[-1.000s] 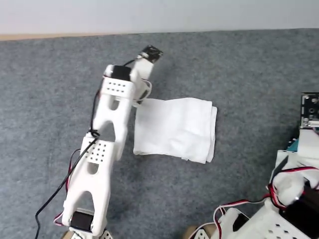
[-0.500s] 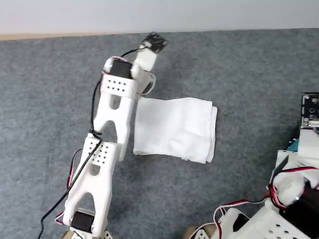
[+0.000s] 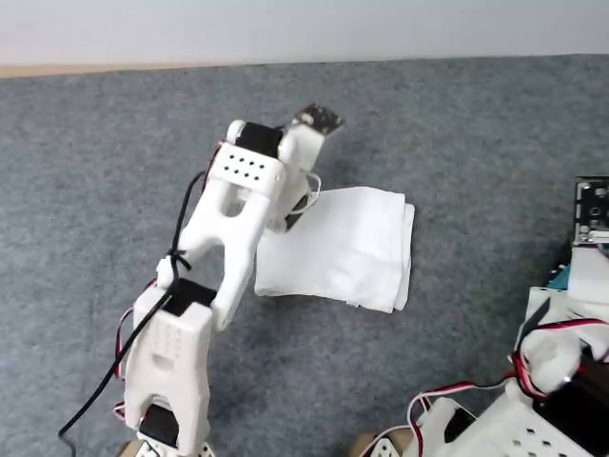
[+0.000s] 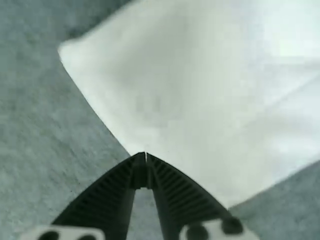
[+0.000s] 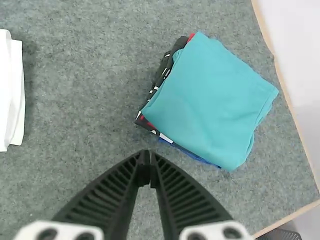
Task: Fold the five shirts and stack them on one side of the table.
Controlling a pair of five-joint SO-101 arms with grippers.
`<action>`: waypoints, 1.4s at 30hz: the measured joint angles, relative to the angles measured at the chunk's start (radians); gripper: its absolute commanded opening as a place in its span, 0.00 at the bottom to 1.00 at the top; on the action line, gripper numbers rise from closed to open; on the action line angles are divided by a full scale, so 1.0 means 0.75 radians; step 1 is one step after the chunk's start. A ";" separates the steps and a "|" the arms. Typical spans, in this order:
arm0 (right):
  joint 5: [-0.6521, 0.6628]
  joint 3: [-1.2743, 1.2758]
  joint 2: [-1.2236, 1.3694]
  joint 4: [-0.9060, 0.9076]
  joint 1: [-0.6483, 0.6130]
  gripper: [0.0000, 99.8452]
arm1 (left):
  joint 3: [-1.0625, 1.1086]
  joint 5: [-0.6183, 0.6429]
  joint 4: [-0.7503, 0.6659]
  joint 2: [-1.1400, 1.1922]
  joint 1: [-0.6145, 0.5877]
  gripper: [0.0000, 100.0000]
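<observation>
My left pincer, clenched empty, hovers at the folded white shirt mid-table; it awaits stacking on the teal-topped pile at right, beside my clenched right pincer

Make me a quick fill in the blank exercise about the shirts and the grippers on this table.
The folded shirt by the left gripper is ___ in colour.
The teal shirt lies at the ___ of the stack.
Both the left gripper and the right gripper have their jaws ___.
Missing words: white; top; shut.
</observation>
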 measured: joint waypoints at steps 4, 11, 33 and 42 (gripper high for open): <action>0.000 0.000 0.000 0.000 0.000 0.01 | 0.155 0.012 0.000 -0.086 0.002 0.01; 0.000 0.000 0.000 0.000 0.000 0.01 | 0.336 0.031 -0.012 -0.100 0.002 0.01; 0.002 0.000 0.000 0.000 0.000 0.01 | 0.646 -0.016 -0.190 -0.266 -0.131 0.01; 0.002 0.000 0.000 0.000 0.000 0.01 | 0.694 -0.004 -0.162 -0.405 0.086 0.01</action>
